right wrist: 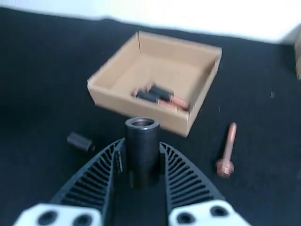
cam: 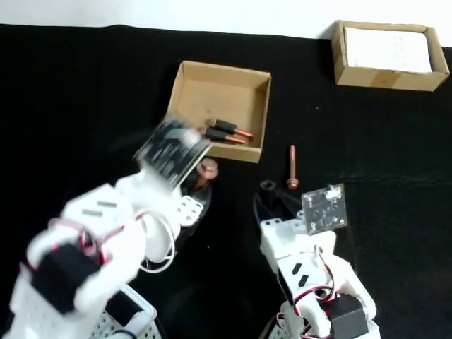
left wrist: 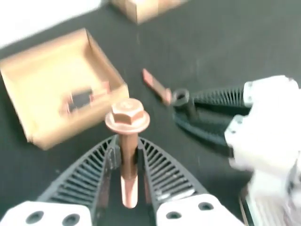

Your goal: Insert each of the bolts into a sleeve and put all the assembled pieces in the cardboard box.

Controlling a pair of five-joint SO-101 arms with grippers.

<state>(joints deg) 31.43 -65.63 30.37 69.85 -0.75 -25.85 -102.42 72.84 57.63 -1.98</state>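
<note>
My left gripper (left wrist: 127,147) is shut on a copper bolt (left wrist: 127,120), which stands head up between the fingers just in front of the cardboard box (cam: 212,95). My right gripper (right wrist: 141,151) is shut on an upright black sleeve (right wrist: 141,143) with its bore open at the top, a little to the right of the bolt (cam: 207,169). Two assembled pieces (cam: 227,132) lie in the box near its front wall. A loose copper bolt (cam: 292,167) lies on the black cloth to the right of the box. A loose black sleeve (right wrist: 80,140) lies in front of the box.
A second cardboard box (cam: 388,53) holding a white sheet stands at the far right. Black cloth covers the table up to a white strip along the back edge. The two arms' white bodies fill the near side.
</note>
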